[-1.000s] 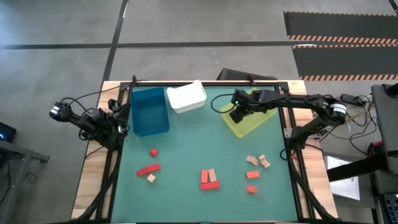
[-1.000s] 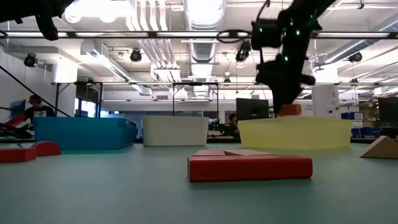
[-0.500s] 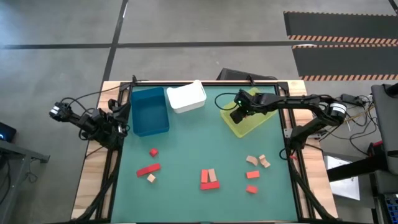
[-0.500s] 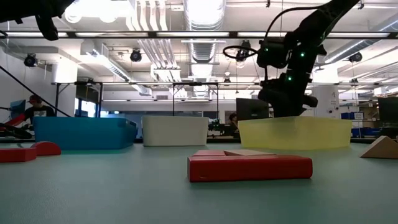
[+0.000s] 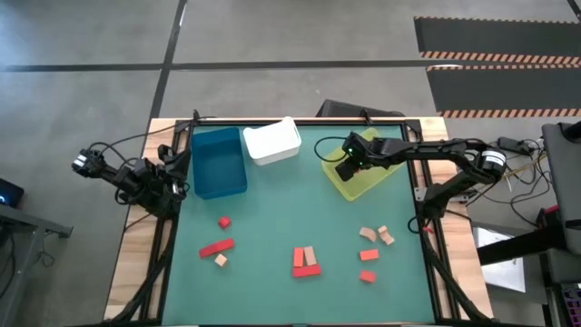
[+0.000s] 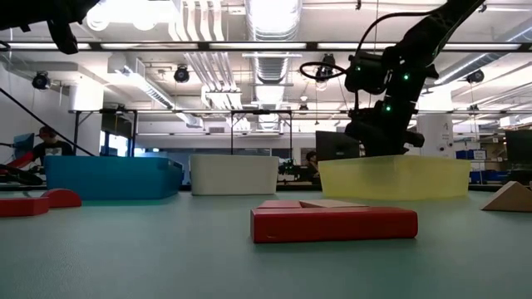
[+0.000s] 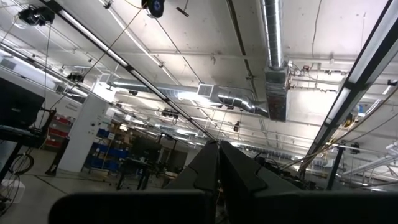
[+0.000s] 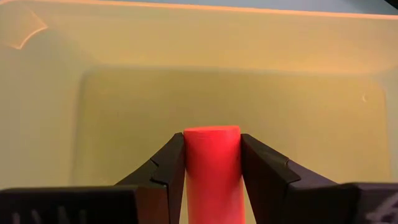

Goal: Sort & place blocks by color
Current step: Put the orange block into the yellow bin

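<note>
Green matting covers our table (image 5: 272,209), with bright ceiling lights and ductwork showing beyond it in the low view. We reach with our right gripper (image 5: 348,167) down into the yellow-green bin (image 5: 372,182) at the far right — its fingers (image 8: 165,171) are clamped on a red block (image 8: 212,168), held upright just above the bin's floor. Our left gripper (image 5: 168,168) waits off the table's left edge, beside the blue bin (image 5: 218,162); its fingers are shut. A white bin (image 5: 272,141) sits next to the blue one. Remaining blocks (image 5: 306,261) lie scattered across the near half — red and tan pieces left, centre and right.
</note>
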Robot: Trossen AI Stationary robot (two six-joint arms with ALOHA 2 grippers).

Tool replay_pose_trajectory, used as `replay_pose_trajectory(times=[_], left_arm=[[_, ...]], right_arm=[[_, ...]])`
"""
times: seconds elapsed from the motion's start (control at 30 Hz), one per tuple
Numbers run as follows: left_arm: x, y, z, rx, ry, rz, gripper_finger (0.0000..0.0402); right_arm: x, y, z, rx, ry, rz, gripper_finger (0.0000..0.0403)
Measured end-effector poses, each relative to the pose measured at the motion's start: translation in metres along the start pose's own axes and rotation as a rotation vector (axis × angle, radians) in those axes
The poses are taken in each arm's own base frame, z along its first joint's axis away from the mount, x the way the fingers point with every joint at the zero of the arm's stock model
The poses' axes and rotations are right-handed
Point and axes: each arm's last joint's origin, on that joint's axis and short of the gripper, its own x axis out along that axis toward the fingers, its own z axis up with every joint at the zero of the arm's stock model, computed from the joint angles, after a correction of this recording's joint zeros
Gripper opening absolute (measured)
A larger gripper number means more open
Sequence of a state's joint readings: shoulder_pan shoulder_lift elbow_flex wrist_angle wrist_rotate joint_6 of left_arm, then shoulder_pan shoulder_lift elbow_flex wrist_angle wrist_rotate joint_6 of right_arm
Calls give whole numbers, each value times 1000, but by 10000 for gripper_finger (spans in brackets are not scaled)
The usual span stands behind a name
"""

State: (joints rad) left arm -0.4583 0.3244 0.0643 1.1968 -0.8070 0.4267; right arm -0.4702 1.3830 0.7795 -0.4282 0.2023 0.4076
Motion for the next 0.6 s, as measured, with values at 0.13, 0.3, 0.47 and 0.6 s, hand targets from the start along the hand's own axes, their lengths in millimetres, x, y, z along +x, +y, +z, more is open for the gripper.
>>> replay_pose_trajectory(times=[0.13,0.3,0.47,0.6], left_arm=[[0,0,0,1,1,0,0],[0,0,0,0,2,5,0],[0,0,0,0,2,5,0],[0,0,0,0,2,4,0]], right_arm=[[0,0,0,0,-1,-5,121],[0,0,0,1,-9,-3,121],[5,2,1,2,-10,2,123],[17,4,-1,-4,19,-7,143]])
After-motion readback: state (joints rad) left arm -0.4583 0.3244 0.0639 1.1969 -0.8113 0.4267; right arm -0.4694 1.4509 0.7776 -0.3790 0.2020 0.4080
